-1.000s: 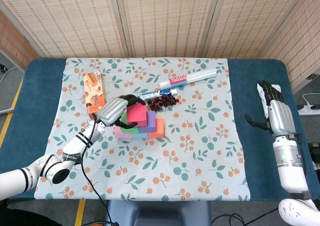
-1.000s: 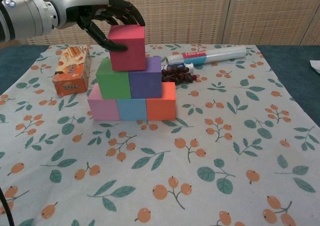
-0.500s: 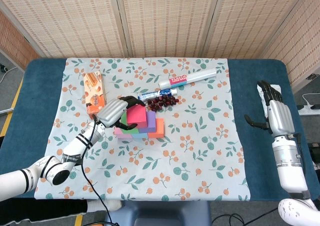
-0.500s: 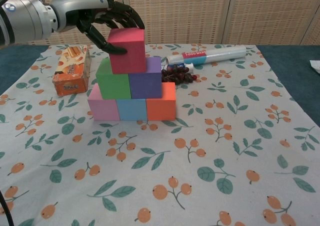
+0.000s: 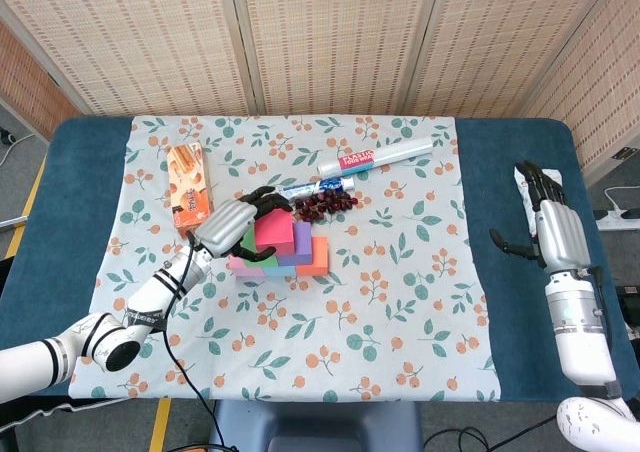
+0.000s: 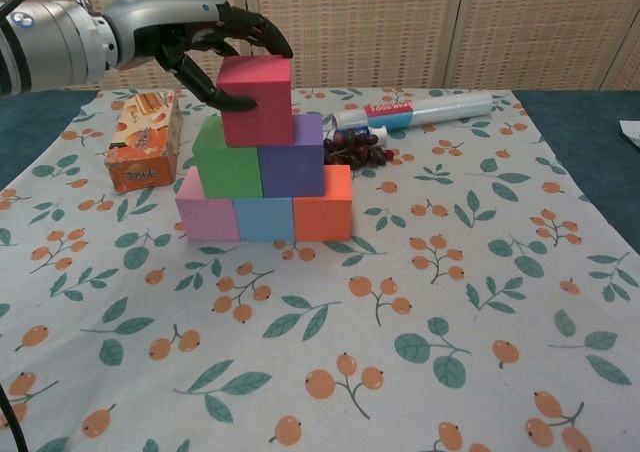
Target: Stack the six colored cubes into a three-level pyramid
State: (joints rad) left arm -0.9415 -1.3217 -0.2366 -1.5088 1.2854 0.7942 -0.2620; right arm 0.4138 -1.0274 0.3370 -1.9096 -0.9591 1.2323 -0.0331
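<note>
A three-level pyramid stands on the floral cloth. Its base is a pink cube [image 6: 205, 218], a light blue cube [image 6: 262, 219] and an orange cube [image 6: 322, 204]. A green cube [image 6: 226, 157] and a purple cube [image 6: 291, 156] sit on them. The magenta cube [image 6: 256, 100] [image 5: 270, 231] rests on top. My left hand [image 6: 195, 34] [image 5: 228, 222] grips that top cube, thumb on its front face, fingers arched over its back edge. My right hand [image 5: 550, 224] is held open above the blue table at the far right, holding nothing.
An orange snack box [image 6: 143, 142] stands left of the pyramid. Behind it lie a small tube [image 5: 310, 188], a bunch of dark red grapes [image 6: 355, 152] and a long white roll [image 6: 430, 110]. A white packet [image 5: 521, 178] lies by the right hand.
The magenta cube has come down a little onto the green and purple cubes. The left hand's fingers have spread slightly. The right hand has not moved.
</note>
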